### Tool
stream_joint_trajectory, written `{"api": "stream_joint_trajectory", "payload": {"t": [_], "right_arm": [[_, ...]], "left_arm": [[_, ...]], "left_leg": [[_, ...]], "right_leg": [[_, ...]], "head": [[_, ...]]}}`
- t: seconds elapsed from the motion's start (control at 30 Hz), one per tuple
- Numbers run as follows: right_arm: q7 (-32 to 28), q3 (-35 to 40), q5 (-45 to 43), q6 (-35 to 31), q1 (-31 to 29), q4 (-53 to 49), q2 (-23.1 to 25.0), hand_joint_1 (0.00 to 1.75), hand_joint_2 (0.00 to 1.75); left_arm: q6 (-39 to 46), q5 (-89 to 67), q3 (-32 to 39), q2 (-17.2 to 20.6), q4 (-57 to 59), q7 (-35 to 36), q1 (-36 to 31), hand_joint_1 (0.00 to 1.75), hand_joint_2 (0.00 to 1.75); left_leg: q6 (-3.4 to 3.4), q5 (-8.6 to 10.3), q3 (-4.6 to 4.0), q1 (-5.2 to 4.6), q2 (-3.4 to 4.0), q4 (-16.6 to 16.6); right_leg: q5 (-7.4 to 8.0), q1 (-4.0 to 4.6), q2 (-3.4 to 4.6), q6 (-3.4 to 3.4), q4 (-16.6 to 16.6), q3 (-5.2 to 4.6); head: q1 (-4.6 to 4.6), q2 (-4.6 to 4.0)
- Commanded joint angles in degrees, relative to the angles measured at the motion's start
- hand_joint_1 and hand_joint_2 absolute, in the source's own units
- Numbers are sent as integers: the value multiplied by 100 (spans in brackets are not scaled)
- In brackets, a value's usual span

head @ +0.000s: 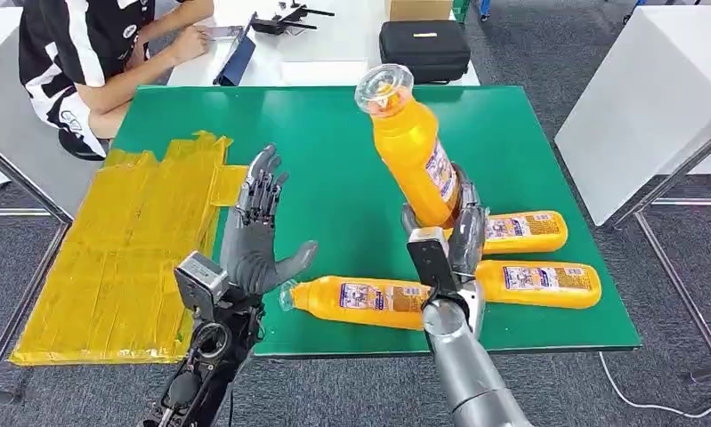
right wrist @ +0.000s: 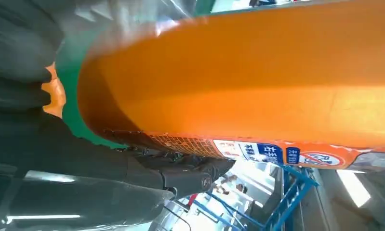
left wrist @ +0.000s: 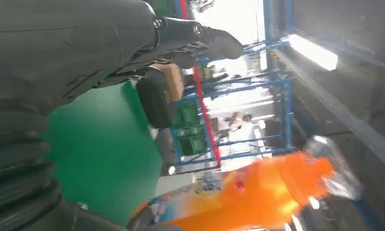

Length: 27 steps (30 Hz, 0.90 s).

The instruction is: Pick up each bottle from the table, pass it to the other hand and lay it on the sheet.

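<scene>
Silver right hand (head: 454, 233) grips the base of an orange-filled bottle (head: 411, 142), lifted and tilted above the green table (head: 334, 160). Left hand (head: 255, 233) stands spread, empty, beside the yellow sheet (head: 129, 249). Three more bottles (head: 360, 301) lie flat.

Left wrist view: the bottle (left wrist: 258, 197) is blurred beyond dark fingers (left wrist: 200, 36).

Right wrist view: its printed label (right wrist: 277, 151) shows above gripping fingers (right wrist: 180, 168).

Sheet (head: 120, 258) left of three lying bottles (head: 360, 301)
</scene>
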Motion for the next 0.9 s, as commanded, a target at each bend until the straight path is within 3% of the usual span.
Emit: {"api": "stream_joint_trajectory", "payload": {"t": [0.03, 0.37, 0.73, 0.83, 0.87, 0.9], "right_arm": [[-54, 804, -272, -28, 19, -231, 4, 175, 175], [255, 1508, 46, 80, 52, -305, -138, 175, 175], [299, 1613, 102, 149, 42, -297, -153, 175, 175], [674, 1876, 328, 438, -91, -12, -158, 175, 175], [775, 1940, 396, 497, -155, 173, -128, 175, 175], [813, 1967, 419, 535, -198, 291, -112, 175, 175]], "left_arm": [[-802, 1391, 103, 17, 1316, 960, -993, 0, 175], [-819, 1980, -121, -24, 1072, 1096, -1002, 0, 175], [-821, 2048, -162, 8, 1031, 1065, -997, 0, 175], [-797, 2106, -232, 24, 937, 958, -1005, 0, 175], [-771, 2095, -290, 30, 847, 907, -987, 0, 175], [-746, 2085, -330, 41, 787, 887, -975, 0, 175]], "left_leg": [[-10, -6, 21, 3, 1, -1], [-12, -18, 41, 2, 5, 2], [-11, -13, 28, 4, 4, 2], [-9, -9, 20, 3, 2, 0], [-19, -31, 56, 7, 6, 9], [-9, -10, 22, 2, 10, 0]], "right_leg": [[-7, 2, 3, -2, -2, 23], [-19, 1, 7, -1, 0, 44], [-13, 2, 6, -1, -2, 29], [-10, 2, 4, -1, -3, 22], [-30, 4, 9, -2, 2, 60], [-9, 0, 12, -1, -2, 21]], "head": [[2, 0], [0, 0], [2, 0], [2, 0], [0, 0], [0, 0]]}}
